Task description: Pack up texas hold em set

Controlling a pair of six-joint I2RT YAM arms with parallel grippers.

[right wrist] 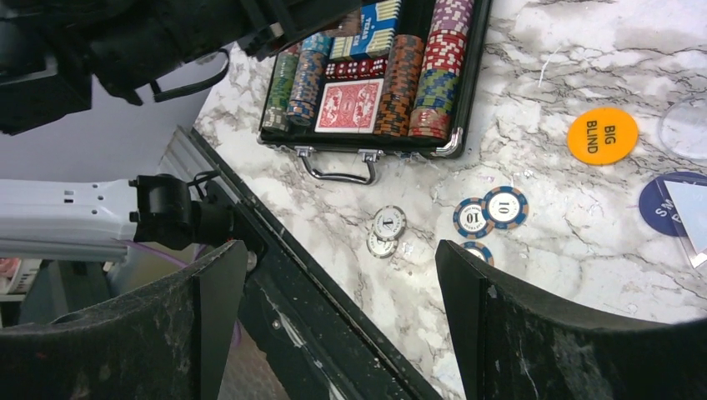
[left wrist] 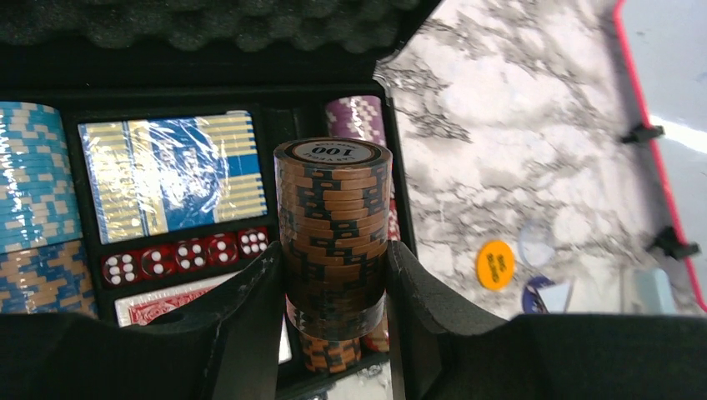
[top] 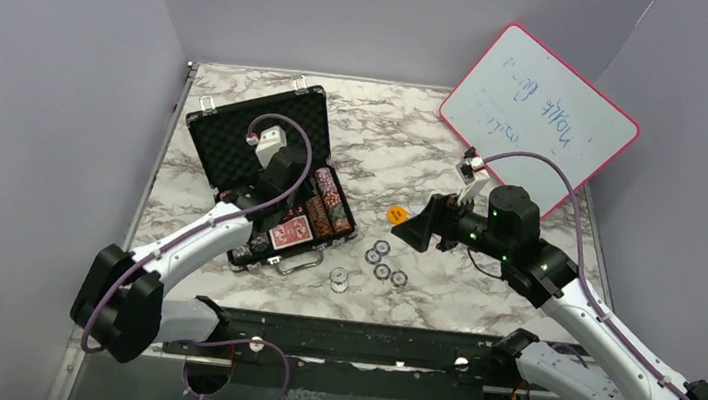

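Note:
The black briefcase [top: 255,131] lies open at the left, with foam lid and chip rows. My left gripper [top: 295,205] is over its tray, shut on a stack of orange-brown chips [left wrist: 333,218], one finger [left wrist: 250,317] on each side. The red-backed deck [right wrist: 348,106] lies in the tray by red dice [left wrist: 183,257]. The orange button [top: 396,214] sits on the marble beside the case and also shows in the right wrist view [right wrist: 602,136]. Loose blue chips [right wrist: 492,212] and grey chips [right wrist: 385,230] lie near the handle [right wrist: 338,172]. My right gripper [top: 417,229] hangs open and empty above them.
The pink-framed whiteboard [top: 538,118] leans at the back right. A dark blue disc [right wrist: 667,205] and a clear disc [right wrist: 688,125] lie beyond the orange button. The table's black front rail [right wrist: 317,308] runs along the marble's near edge.

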